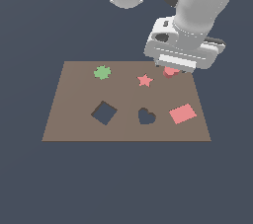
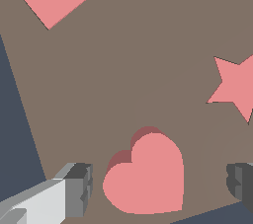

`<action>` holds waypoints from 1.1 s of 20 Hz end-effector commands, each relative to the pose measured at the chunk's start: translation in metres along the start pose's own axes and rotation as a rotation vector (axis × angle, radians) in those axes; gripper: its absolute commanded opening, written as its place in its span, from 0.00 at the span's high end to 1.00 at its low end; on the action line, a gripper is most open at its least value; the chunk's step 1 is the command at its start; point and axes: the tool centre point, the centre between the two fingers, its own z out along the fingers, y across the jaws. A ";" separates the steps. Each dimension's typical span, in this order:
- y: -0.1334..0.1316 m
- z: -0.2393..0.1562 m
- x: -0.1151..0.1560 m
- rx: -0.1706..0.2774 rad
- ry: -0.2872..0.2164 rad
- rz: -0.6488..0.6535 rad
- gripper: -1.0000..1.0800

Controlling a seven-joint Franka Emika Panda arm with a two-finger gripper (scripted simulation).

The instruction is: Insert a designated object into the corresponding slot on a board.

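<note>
Tool [image 2: 160, 183] spread wide, one finger each side of the heart block [image 2: 146, 176], not touching it. Block sits at the far right of the board [image 1: 74, 119], mostly hidden beneath the tool in the exterior view; heart slot [image 1: 146, 116] lies nearer, uncovered.

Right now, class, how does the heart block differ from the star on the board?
The heart block is raised, showing a darker side wall; the star looks flat. The heart block sits between the open gripper's fingers; the star lies outside them. The heart block has rounded lobes; the star has sharp points. Both are pink-red and lie on the board.
</note>
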 end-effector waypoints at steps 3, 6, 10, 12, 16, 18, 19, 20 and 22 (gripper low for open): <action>-0.007 0.006 -0.004 0.000 0.001 0.014 0.04; -0.007 0.005 -0.004 0.000 0.000 0.012 0.04; -0.008 0.010 -0.004 0.000 0.000 0.012 0.04; -0.008 0.016 -0.004 0.000 0.000 0.013 0.04; -0.009 0.025 -0.004 0.000 0.000 0.014 0.04; -0.008 0.026 -0.004 0.000 0.000 0.015 0.04; -0.008 0.026 -0.004 0.000 0.000 0.015 1.00; -0.008 0.026 -0.004 0.000 0.000 0.015 1.00; -0.008 0.026 -0.004 0.000 0.000 0.015 1.00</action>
